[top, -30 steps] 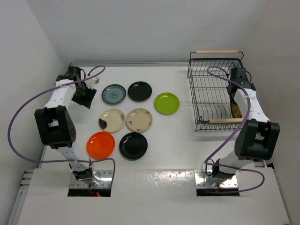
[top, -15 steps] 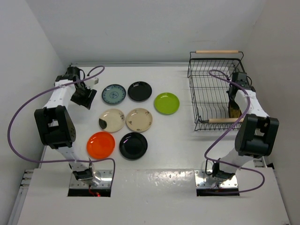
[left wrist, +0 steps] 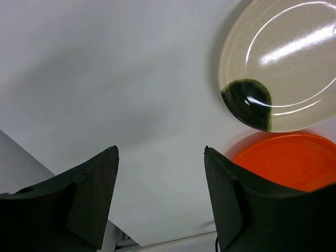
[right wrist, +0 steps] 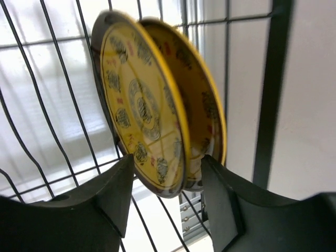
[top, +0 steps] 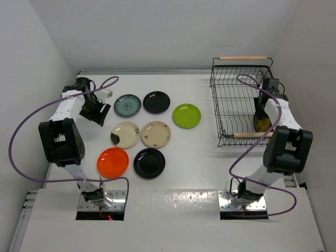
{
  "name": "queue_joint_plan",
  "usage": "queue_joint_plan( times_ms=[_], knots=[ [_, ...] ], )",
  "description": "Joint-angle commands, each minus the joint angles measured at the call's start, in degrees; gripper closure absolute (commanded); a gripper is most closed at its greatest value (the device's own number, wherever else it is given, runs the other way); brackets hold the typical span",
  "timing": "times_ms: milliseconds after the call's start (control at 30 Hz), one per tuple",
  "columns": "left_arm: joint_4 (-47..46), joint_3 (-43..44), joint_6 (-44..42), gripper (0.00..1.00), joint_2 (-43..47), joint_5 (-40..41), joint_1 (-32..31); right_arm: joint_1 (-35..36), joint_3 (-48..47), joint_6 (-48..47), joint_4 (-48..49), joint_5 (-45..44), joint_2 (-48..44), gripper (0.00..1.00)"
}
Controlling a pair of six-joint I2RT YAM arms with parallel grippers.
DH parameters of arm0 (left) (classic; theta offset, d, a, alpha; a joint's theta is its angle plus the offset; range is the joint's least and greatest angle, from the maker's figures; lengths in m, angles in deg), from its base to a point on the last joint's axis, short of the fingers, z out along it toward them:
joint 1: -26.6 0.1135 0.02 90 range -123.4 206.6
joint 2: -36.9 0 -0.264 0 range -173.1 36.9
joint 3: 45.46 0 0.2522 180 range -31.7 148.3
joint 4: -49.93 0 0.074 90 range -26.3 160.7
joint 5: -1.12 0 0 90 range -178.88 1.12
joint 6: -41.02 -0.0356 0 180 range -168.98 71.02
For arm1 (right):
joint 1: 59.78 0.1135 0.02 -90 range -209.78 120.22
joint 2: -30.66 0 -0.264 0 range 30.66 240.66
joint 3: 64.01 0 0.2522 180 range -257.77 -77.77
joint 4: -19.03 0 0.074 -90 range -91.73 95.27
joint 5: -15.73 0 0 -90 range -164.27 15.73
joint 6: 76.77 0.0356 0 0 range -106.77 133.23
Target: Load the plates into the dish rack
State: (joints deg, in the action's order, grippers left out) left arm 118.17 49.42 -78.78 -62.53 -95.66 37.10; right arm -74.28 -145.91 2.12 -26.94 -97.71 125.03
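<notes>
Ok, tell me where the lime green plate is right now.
In the top view the lime green plate lies flat on the table, right of centre, between the far black plate and the dish rack, touching neither.

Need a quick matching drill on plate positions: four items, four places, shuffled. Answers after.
Things:
1. lime green plate
2. orange-red plate
3. teal patterned plate
4. yellow patterned plates

Places:
a. far row, leftmost
b. standing on edge inside the dish rack
c. near row, leftmost
d. lying flat, closest to the dish rack

Pairs: 1-d, 2-c, 3-a, 4-b
</notes>
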Motion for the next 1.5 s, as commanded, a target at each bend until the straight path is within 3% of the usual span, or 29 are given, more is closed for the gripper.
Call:
queue_joint_plan(
  times_ms=[0,200,300,367,433,500,533,567,600,633,667,733,867,933,1033,1067,1133,1167,1267,1467],
  knots=[
    [0.98,-0.53,-1.22,0.29,1.7,-1.56,0.57,-0.09,-3.84,0.92,0.74,-0.64,-3.13,0.46],
    [2.12,-1.58,-2.37,0.28,2.84,-2.7,0.57,0.35,-8.76,3.2,-1.27,-3.98,-5.68,0.24],
    [3.52,-3.68,-5.96,0.25,3.37,-7.18,0.57,1.84,-12.61,5.4,-3.73,-3.19,-8.23,0.03],
    [4.23,-4.83,-8.69,0.24,3.37,-9.11,0.57,4.21,-15.34,6.36,-4.97,-0.83,-11.04,0.0],
    [5.02,-6.49,-9.4,0.24,3.37,-9.82,0.57,6.06,-17.02,8.73,-6.9,3.28,-13.84,0.0],
    [5.02,-7.03,-10.53,0.24,3.37,-9.82,1.1,7.82,-16.94,10.75,-7.43,11.28,-18.23,0.11],
    [5.02,-8.42,-10.54,0.24,3.37,-10.43,1.1,8.0,-16.42,14.68,-6.82,21.41,-19.38,0.4],
    [5.02,-8.44,-11.85,0.26,3.37,-10.44,1.62,9.04,-14.93,16.37,-6.3,24.73,-21.22,0.6],
    [5.02,-9.22,-11.86,0.27,4.07,-10.44,1.63,9.84,-12.48,19.17,-4.81,27.89,-22.81,0.73],
    [4.33,-9.75,-11.86,0.29,4.95,-10.44,1.63,10.97,-11.41,21.72,-3.4,32.62,-23.43,0.79],
    [3.54,-10.45,-11.34,0.3,5.48,-10.44,1.63,17.16,-7.49,23.14,-2.69,33.02,-23.79,0.73],
    [1.17,-10.46,-9.5,0.3,6.88,-9.3,1.63,24.12,-4.91,28.04,0.19,32.76,-23.09,0.42],
    [-3.49,-12.47,-0.46,0.3,10.05,-6.14,2.24,41.35,2.2,33.17,5.83,32.06,-16.7,0.2],
    [-4.64,-13.53,1.93,0.3,11.63,-4.82,3.02,47.44,2.13,34.58,7.5,32.14,-12.83,0.2],
    [-5.78,-16.16,5.1,0.3,15.23,-3.59,4.96,54.13,1.69,37.9,8.73,34.77,-6.75,0.47],
    [-5.79,-17.82,5.71,0.3,16.2,-3.58,4.97,55.01,2.13,38.44,9.96,34.43,-5.96,0.61],
    [-6.4,-19.68,6.51,0.3,19.8,-1.75,6.8,58.96,3.09,40.11,12.15,34.08,-2.44,0.61],
    [-6.4,-21.51,6.51,0.3,21.03,-1.22,6.81,60.71,3.53,40.38,12.78,32.68,-1.74,0.54],
    [-6.4,-24.68,6.51,0.29,25.86,0.19,7.34,63.72,5.03,42.93,15.94,32.49,2.65,0.45],
    [-6.4,-28.29,6.51,0.29,33.07,1.69,7.34,65.04,11.44,49.77,22.78,33.37,7.49,0.45]
  ],
)
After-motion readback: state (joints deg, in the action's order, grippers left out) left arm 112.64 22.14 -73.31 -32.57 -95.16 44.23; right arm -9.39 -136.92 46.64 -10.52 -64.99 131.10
